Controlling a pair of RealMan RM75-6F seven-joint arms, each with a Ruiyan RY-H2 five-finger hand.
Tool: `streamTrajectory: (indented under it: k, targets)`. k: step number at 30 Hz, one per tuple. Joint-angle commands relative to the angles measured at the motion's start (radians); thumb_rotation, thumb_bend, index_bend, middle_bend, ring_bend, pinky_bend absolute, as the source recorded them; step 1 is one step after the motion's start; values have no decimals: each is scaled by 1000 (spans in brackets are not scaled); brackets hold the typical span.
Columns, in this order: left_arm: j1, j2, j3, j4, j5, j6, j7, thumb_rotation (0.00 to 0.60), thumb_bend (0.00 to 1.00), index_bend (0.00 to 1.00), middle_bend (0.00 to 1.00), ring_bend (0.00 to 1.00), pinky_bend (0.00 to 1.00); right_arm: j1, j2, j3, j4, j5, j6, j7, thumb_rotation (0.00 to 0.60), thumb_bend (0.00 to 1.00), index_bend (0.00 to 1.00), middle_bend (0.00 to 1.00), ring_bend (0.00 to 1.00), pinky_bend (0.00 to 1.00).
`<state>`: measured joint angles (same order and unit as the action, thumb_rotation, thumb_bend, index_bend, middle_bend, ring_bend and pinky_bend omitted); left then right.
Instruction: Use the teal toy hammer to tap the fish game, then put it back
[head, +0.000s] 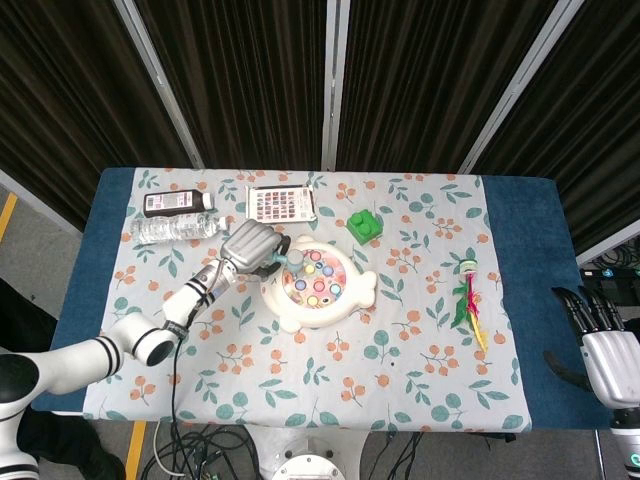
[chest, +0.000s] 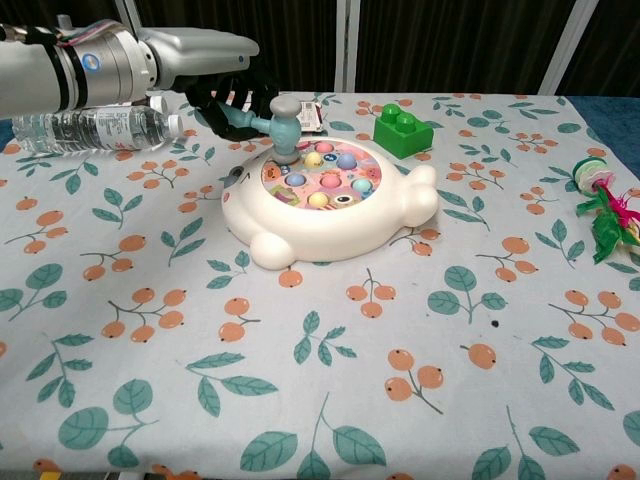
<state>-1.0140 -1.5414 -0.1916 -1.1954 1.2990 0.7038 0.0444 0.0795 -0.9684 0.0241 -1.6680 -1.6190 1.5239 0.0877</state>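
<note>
Dark pleated curtains back a table spread with a white cloth printed in orange berries and teal leaves (chest: 300, 400). On it the teal plastic toy hammer with a grey head (chest: 280, 118) is clamped by its handle in the left hand (chest: 215, 95), the head poised over the far-left edge of the white, fish-shaped plastic game (chest: 330, 225) with its ring of pastel pegs; whether the head touches a peg I cannot tell. The tapping step looks to be in hand. Next, I judge, comes a short downward strike or two, then carrying the hammer back to the cloth (its resting spot is not marked). Behind lie a clear plastic water bottle (chest: 95, 128) and a green building brick (chest: 403, 126). Well apart, the right hand (head: 605, 345) hangs off the table's edge, fingers apart, holding nothing.
</note>
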Motion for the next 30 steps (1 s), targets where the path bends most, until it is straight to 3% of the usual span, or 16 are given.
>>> streamTrajectory:
  k: [1, 9, 15, 22, 30]
  targets:
    - [3, 6, -2, -7, -2, 13, -1, 600, 566, 675, 683, 544, 657, -1, 1, 1, 0, 0, 3, -1, 600, 176, 0, 125, 0, 0]
    - [65, 116, -16, -130, 3, 98, -71, 600, 566, 675, 683, 544, 657, 4, 0, 4, 4, -9, 3, 5, 600, 176, 0, 125, 0, 0]
    - [166, 172, 33, -172, 16, 175, -140, 600, 566, 675, 682, 543, 650, 15, -2, 5, 9, -15, -10, 13, 600, 176, 0, 125, 0, 0]
    - [277, 75, 101, -30, 50, 273, -246, 600, 559, 655, 642, 514, 572, 25, -7, 4, 10, -14, -29, 15, 600, 176, 0, 125, 0, 0]
    - [315, -23, 149, 150, 111, 293, -334, 600, 496, 605, 588, 457, 510, 22, -2, 3, -7, -10, -26, -3, 600, 176, 0, 125, 0, 0]
